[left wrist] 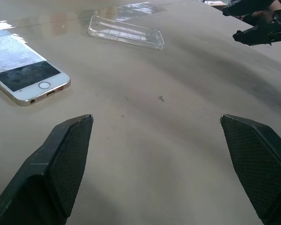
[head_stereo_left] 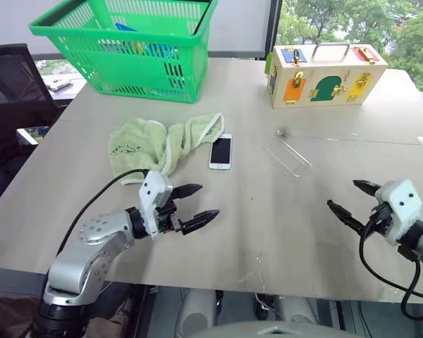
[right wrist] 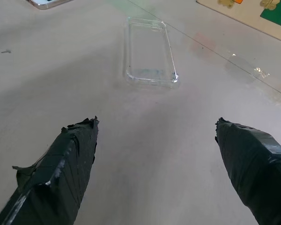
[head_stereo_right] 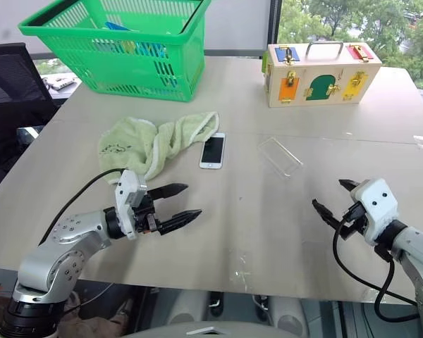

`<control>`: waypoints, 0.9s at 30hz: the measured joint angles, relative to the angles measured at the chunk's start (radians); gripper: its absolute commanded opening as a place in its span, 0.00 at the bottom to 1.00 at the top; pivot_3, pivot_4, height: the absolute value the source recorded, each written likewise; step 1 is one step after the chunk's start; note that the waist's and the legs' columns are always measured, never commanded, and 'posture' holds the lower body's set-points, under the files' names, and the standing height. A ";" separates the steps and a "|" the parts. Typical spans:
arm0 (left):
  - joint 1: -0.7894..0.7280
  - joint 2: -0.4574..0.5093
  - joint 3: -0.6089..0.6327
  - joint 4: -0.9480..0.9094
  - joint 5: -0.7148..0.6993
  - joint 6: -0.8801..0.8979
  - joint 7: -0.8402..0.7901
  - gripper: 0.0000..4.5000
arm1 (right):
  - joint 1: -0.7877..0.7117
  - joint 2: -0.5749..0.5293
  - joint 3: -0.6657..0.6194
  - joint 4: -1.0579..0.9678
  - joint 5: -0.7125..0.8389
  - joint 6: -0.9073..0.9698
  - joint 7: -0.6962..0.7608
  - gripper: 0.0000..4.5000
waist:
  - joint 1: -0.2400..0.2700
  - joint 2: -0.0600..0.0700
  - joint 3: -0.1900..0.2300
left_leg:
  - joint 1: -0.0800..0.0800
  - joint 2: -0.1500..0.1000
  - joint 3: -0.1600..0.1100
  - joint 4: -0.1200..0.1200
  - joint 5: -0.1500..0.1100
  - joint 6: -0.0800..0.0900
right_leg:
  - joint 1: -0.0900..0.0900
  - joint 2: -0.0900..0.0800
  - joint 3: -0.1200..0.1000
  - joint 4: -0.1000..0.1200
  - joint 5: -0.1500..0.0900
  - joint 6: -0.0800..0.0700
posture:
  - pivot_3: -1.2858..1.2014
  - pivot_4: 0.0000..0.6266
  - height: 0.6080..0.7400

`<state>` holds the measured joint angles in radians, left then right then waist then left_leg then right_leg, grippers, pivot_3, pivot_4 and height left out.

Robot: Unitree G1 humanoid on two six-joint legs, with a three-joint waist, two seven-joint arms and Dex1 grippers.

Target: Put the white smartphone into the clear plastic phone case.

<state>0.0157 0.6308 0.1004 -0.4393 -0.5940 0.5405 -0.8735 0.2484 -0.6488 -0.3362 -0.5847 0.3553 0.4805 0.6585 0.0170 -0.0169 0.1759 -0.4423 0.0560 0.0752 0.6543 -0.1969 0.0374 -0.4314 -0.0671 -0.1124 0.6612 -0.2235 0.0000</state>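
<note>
On the table [head_stereo_left: 268, 239]: a green basket [head_stereo_left: 127, 49] at the far left holding blue and yellow items too hidden to identify, a closed wooden latch box [head_stereo_left: 324, 74] at the far right, and a green towel [head_stereo_left: 162, 144]. The clear plastic phone case [head_stereo_left: 287, 156] lies empty, open side up, near the white smartphone [head_stereo_left: 221, 151], which rests screen-up touching the towel's edge. The left gripper [head_stereo_left: 194, 205] and right gripper [head_stereo_left: 351, 201] hover with fingers spread wide, holding nothing.

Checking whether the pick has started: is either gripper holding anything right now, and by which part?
Nothing is held. The left gripper and right gripper are both open above the table, apart from the white smartphone and the clear plastic phone case.
</note>
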 measured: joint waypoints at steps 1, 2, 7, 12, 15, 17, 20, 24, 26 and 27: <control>0.000 0.000 0.000 -0.001 0.000 0.000 0.000 1.00 | 0.000 0.000 0.000 0.000 0.000 0.000 0.000 0.96 | 0.000 0.000 0.000 | 0.000 0.000 0.000 0.000 0.000 0.000 | 0.000 0.000 0.000 0.000 0.000 0.000 | 0.52 0.24 1.00; 0.002 -0.002 0.005 -0.001 0.000 -0.002 0.004 1.00 | -0.007 0.001 0.003 0.004 0.002 -0.001 -0.001 0.96 | 0.000 0.000 0.000 | 0.000 0.000 0.000 0.000 0.000 0.000 | 0.000 0.000 0.000 0.000 0.000 0.000 | 0.52 0.24 1.00; -0.024 -0.053 0.056 0.060 0.009 -0.038 0.073 1.00 | -0.127 0.036 0.069 0.014 -0.016 -0.004 -0.057 0.96 | -0.001 0.000 0.000 | 0.001 0.000 -0.001 0.000 0.000 0.000 | 0.000 0.001 0.001 0.000 0.001 -0.001 | 0.52 0.24 1.00; -0.095 -0.073 0.059 0.114 0.047 -0.052 0.145 1.00 | -0.159 0.040 0.125 0.004 -0.018 0.039 -0.083 0.96 | 0.007 0.000 0.000 | 0.001 -0.001 0.000 0.000 0.000 0.000 | 0.000 0.004 0.002 0.000 0.001 -0.001 | 0.52 0.24 1.00; -0.177 -0.042 0.035 0.130 0.052 -0.021 0.137 1.00 | -0.176 0.045 0.146 0.001 -0.011 0.062 -0.088 0.96 | 0.009 0.000 0.000 | 0.001 -0.002 0.000 0.000 0.000 0.000 | 0.000 0.004 0.002 0.000 0.001 -0.001 | 0.52 0.24 1.00; -0.228 -0.014 0.007 0.144 0.056 -0.009 0.103 1.00 | -0.195 0.053 0.164 -0.008 -0.011 0.070 -0.102 0.96 | 0.008 0.000 0.000 | 0.001 -0.002 0.001 0.000 0.000 0.000 | 0.000 0.004 0.002 0.000 0.001 -0.001 | 0.52 0.24 1.00; -0.300 -0.010 -0.043 0.195 0.060 -0.006 0.038 1.00 | -0.243 0.091 0.190 -0.010 -0.004 0.113 -0.139 0.96 | 0.005 0.000 0.000 | 0.001 -0.001 0.000 0.000 0.000 0.000 | 0.000 0.005 0.002 0.000 0.001 0.000 | 0.52 0.24 1.00; -0.389 -0.006 -0.087 0.278 0.069 -0.031 -0.056 1.00 | -0.312 0.119 0.282 -0.016 -0.017 0.192 -0.191 0.96 | -0.002 0.000 0.000 | 0.001 -0.001 0.000 0.000 0.000 0.000 | 0.000 0.006 0.002 0.001 0.002 0.001 | 0.52 0.24 1.00; -0.415 -0.001 -0.104 0.303 0.077 -0.042 -0.093 1.00 | -0.354 0.125 0.325 0.006 -0.035 0.235 -0.214 0.96 | -0.004 0.000 0.000 | 0.001 -0.001 0.001 0.000 0.000 0.000 | 0.000 0.006 0.001 0.000 0.002 0.002 | 0.52 0.24 1.00; -0.421 0.000 -0.106 0.310 0.078 -0.043 -0.113 1.00 | -0.387 0.127 0.354 0.027 -0.046 0.263 -0.226 0.96 | -0.005 0.000 0.000 | 0.001 -0.001 0.002 0.000 0.000 0.000 | 0.000 0.006 0.002 0.000 0.002 0.002 | 0.52 0.24 1.00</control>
<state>-0.4049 0.6313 -0.0059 -0.1292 -0.5160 0.4975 -0.9868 -0.1390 -0.5217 0.0181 -0.5578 0.3096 0.7439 0.4324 0.0118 -0.0167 0.1758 -0.4412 0.0551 0.0775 0.6540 -0.1966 0.0378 -0.4318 -0.0614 -0.1108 0.6617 -0.2215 0.0016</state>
